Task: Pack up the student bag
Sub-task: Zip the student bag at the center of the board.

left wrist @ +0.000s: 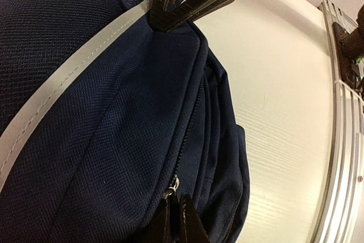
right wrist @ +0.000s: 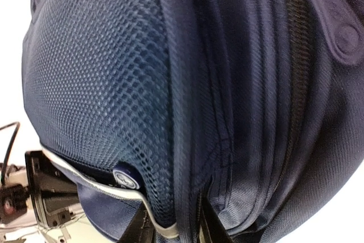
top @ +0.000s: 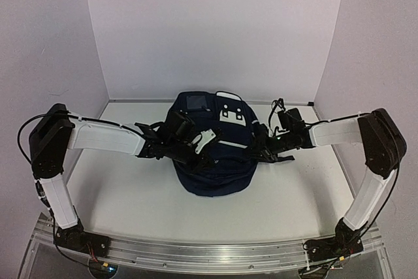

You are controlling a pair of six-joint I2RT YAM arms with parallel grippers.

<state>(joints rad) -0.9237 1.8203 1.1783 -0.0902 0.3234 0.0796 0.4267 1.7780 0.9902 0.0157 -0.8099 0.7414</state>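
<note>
The bag point(top: 215, 178) lies on the table point(top: 117, 191); the left gripper point(top: 201, 158) rests on top, the right gripper point(top: 257, 148) at its right side.

The left arm point(top: 104, 136) and right arm point(top: 336, 132) rise from their bases, bend at the outer elbows and reach inward toward each other. The left gripper point(left wrist: 177, 215) has its jaws pressed together. The right gripper point(right wrist: 173, 227) has its jaws slightly apart.

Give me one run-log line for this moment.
student bag: on table | left gripper: shut on zip pull | right gripper: straddling bag's side seam, grip unclear
</note>
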